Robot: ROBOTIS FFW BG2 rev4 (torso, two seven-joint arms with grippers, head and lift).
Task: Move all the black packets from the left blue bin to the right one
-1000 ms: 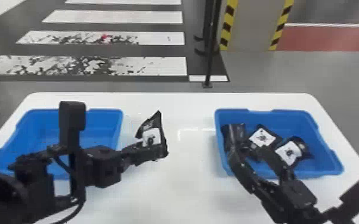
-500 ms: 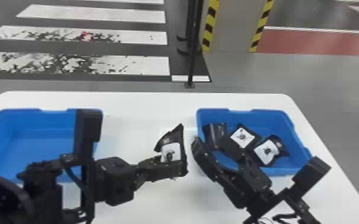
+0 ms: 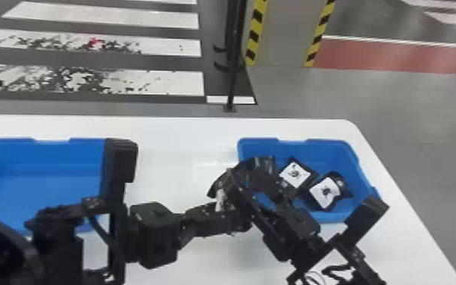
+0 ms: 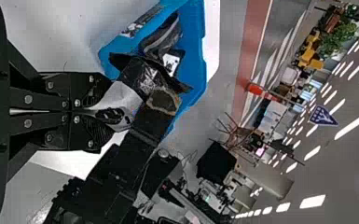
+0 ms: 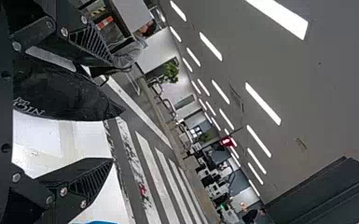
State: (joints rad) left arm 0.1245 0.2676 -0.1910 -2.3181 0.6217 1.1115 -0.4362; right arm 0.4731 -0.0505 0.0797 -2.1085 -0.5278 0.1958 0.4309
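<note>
Head view: the left bin (image 3: 60, 189) looks done, the right bin (image 3: 327, 144) has some packets (image 3: 324, 192); left wrist view: the left end effector (image 4: 103, 113) pinches one packet (image 4: 144, 78) to go; right wrist view: the right end effector (image 5: 112, 111) is wide apart.

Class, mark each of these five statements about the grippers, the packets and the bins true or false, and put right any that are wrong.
1. The left gripper holds a black packet. True.
2. The right gripper has its fingers pressed together. False: they stand apart, with the packet between them.
3. Two white-labelled packets lie in the right bin. True.
4. The held packet is over the left bin. False: it is beside the right bin, well away from the left bin.
5. The table under the bins is black. False: it is white.
</note>
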